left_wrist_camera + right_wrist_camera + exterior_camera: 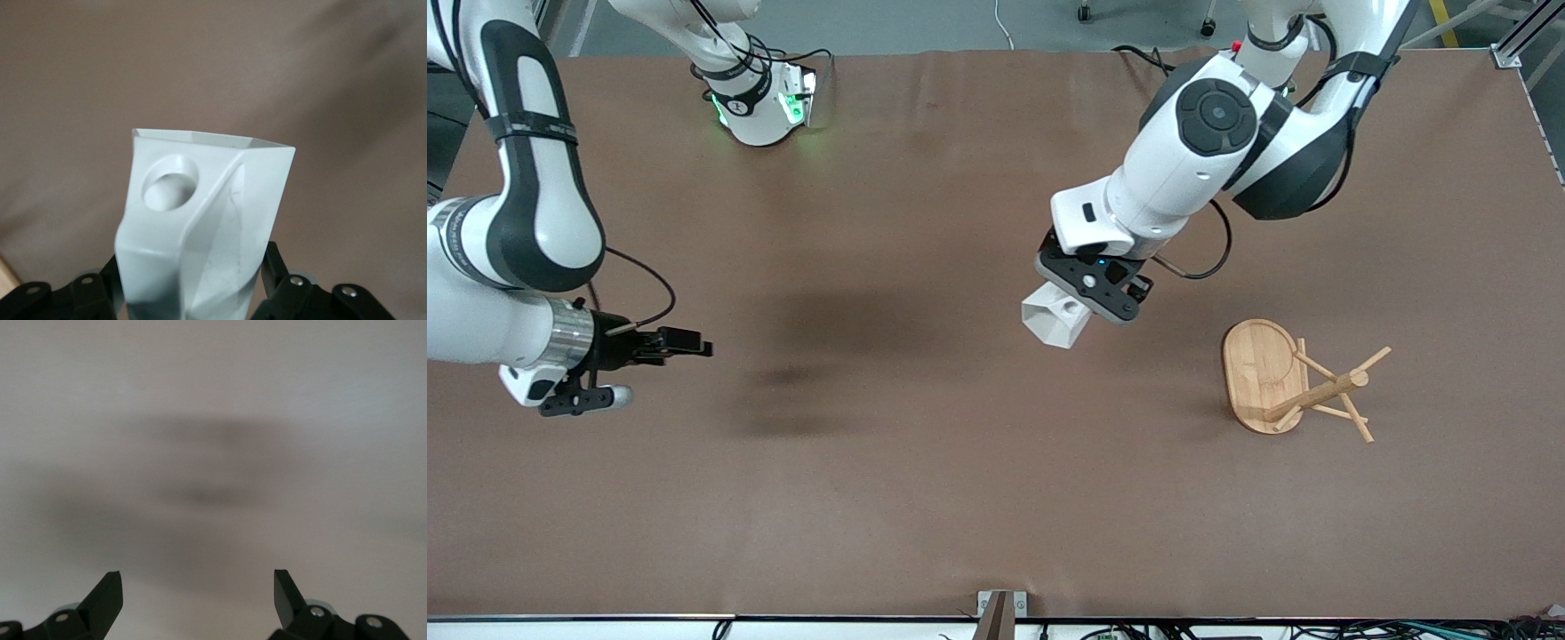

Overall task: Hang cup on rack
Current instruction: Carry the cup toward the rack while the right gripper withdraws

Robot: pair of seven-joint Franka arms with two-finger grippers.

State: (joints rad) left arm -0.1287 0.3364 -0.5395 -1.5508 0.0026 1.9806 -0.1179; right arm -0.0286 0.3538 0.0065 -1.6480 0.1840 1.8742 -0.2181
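My left gripper is shut on the white faceted cup and holds it in the air over the middle of the table. In the left wrist view the cup fills the space between the black fingers, its handle hole facing the camera. The bamboo rack stands on the table toward the left arm's end, apart from the cup, its post and pegs slanting away from the oval base. My right gripper is open and empty over the right arm's end of the table; it also shows in the right wrist view.
The brown table bears only the rack. A small metal bracket sits at the table edge nearest the front camera. Cables lie along that edge.
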